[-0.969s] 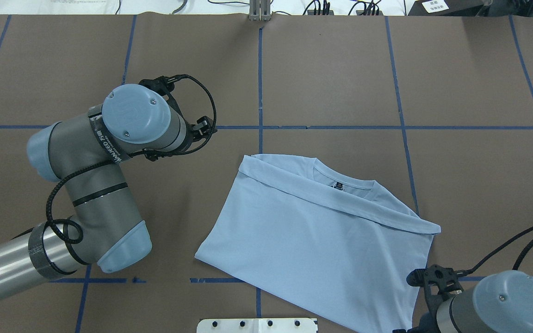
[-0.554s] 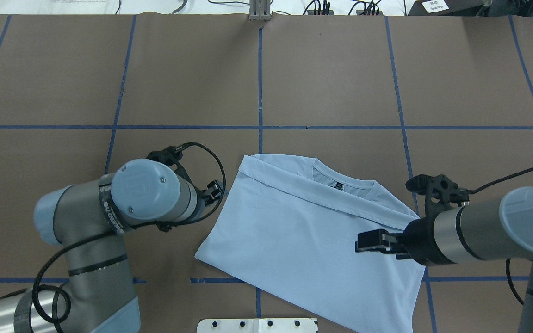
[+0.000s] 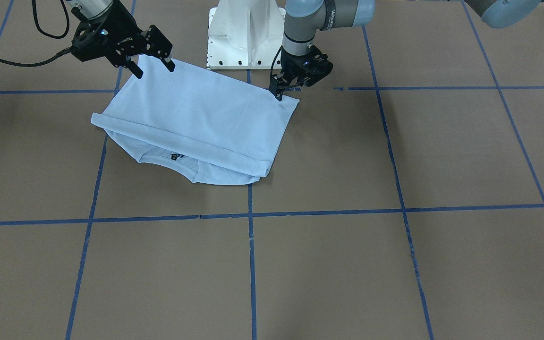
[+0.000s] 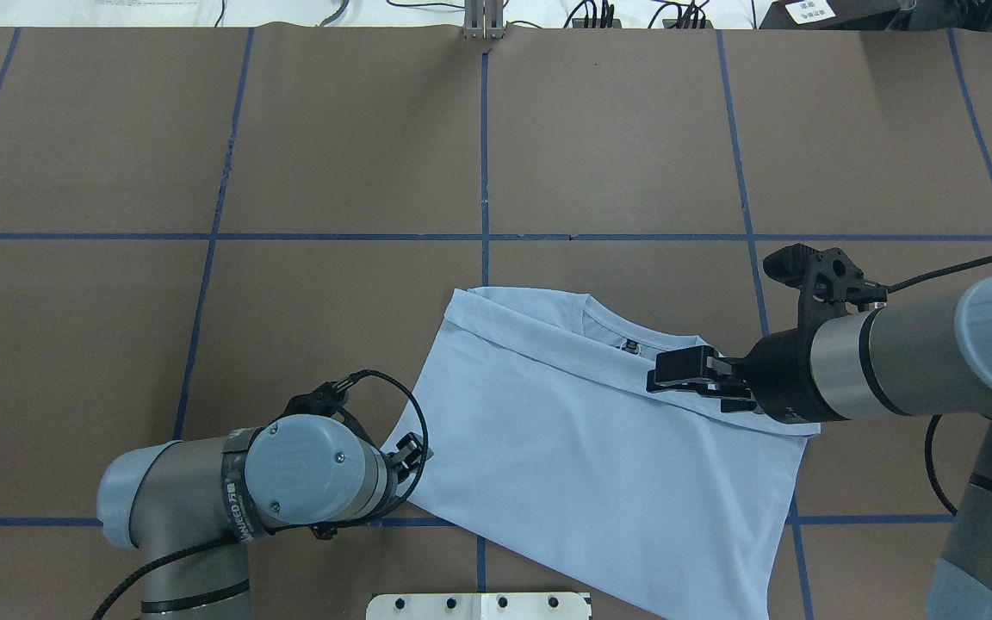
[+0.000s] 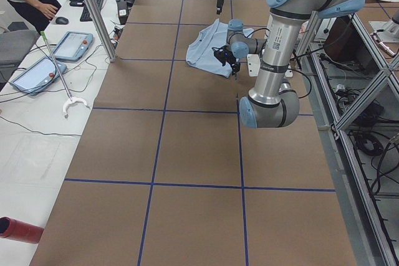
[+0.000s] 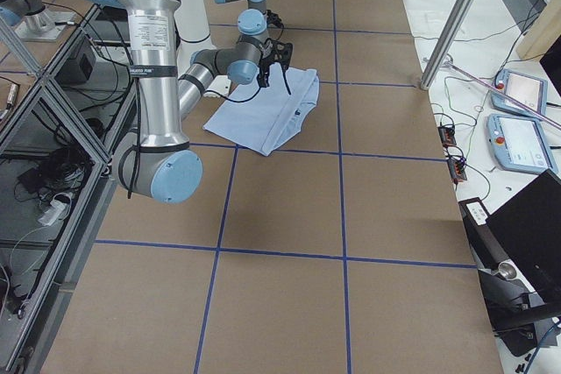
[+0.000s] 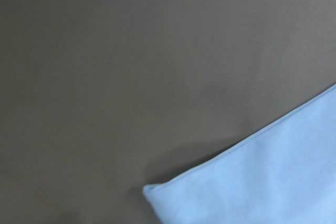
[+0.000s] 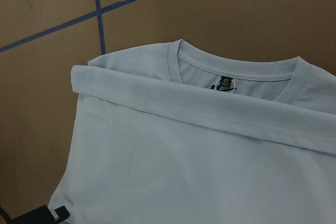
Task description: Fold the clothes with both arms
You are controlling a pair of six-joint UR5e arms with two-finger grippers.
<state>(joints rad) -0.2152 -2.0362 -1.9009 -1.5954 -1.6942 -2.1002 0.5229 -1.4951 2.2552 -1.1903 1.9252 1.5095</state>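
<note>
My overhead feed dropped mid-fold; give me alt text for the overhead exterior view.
A folded pale blue T-shirt lies on the brown, blue-taped table. The left arm's wrist covers its near-left corner; the right gripper hangs over its right side, beside the collar.

The T-shirt (image 4: 582, 448) lies on the surface (image 4: 289, 172), just ahead of the robot's base (image 3: 246, 33). The left claw (image 3: 279, 94) is at its near left corner. The right claw (image 3: 155, 71) hangs above its right side.
</note>
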